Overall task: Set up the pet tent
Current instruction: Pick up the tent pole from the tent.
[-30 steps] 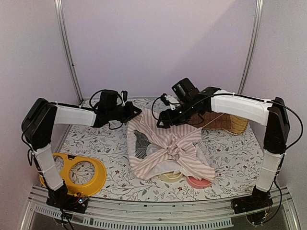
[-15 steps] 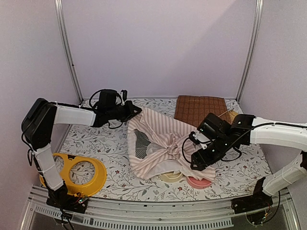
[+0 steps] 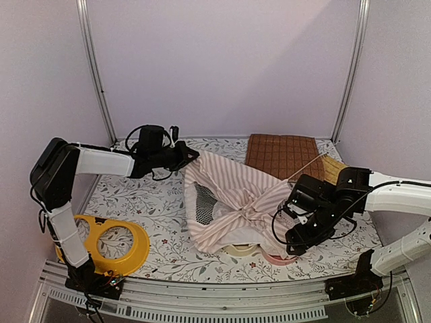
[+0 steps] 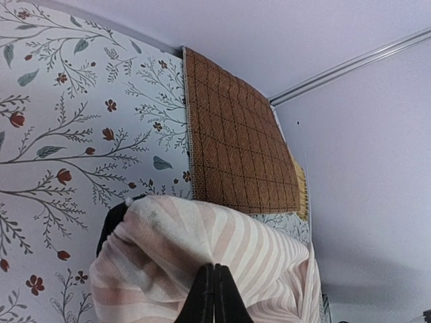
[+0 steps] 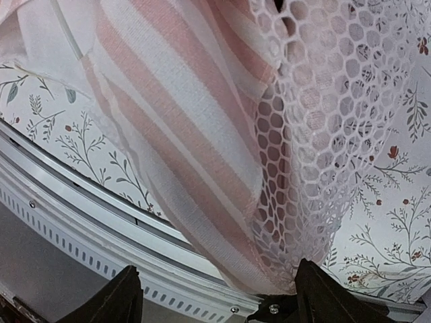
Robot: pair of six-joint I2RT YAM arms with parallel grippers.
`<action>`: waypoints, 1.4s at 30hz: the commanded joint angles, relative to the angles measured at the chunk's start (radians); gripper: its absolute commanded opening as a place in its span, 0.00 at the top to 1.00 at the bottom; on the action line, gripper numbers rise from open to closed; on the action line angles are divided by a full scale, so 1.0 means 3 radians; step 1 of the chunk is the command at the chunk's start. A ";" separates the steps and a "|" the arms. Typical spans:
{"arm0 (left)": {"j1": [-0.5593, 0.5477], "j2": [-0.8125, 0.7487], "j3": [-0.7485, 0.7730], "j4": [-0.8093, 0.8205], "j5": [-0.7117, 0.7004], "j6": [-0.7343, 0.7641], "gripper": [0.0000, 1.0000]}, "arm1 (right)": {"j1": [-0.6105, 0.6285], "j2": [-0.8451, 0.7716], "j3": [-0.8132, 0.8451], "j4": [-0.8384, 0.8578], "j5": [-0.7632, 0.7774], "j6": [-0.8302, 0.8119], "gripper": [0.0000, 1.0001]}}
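The left pincer [image 4: 214,272] pinches the pet tent [image 3: 236,195]; the right pincer [image 5: 217,269] gapes open around its fabric.

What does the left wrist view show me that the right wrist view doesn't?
Only the left wrist view: the brown mat lying flat by the wall, and the left pincer shut on a fold of the tent. Only the right wrist view: the tent's white mesh panel, the metal rail at the table's near edge, and the right pincer open, the cloth hanging just ahead of it. Both: the tent's pink-and-white striped cloth and the flowered table cover.
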 commanded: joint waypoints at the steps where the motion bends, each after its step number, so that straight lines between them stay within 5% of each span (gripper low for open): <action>1: 0.0012 0.0021 0.0081 0.0031 0.0126 0.0002 1.00 | 0.0032 -0.0152 -0.0104 -0.0532 -0.0067 0.0090 0.18; 15: 0.0019 0.0016 0.0093 0.0039 0.0136 -0.0005 1.00 | 0.0032 0.0042 -0.0483 -0.0221 -0.0149 0.0019 0.21; 22: 0.0022 0.0024 0.0116 0.0030 0.0136 0.0001 1.00 | 0.0031 0.0211 -0.0454 -0.0082 -0.0065 -0.0058 0.41; 29: 0.0027 0.0013 0.0149 0.0000 0.0133 0.0014 1.00 | 0.0032 0.0340 -0.0466 0.0026 -0.0047 -0.0115 0.51; 37: 0.0038 -0.0005 0.0162 -0.0003 0.0152 0.0012 1.00 | 0.0032 0.0528 -0.0436 -0.0027 0.0262 0.0079 0.40; 40: 0.0047 -0.0010 0.0170 -0.0016 0.0159 0.0017 1.00 | 0.0032 0.0546 -0.0447 -0.0029 0.0324 0.0174 0.50; 42: 0.0055 -0.0015 0.0174 -0.0017 0.0164 0.0017 1.00 | 0.0032 0.0514 -0.0432 -0.0021 0.0362 0.0223 0.68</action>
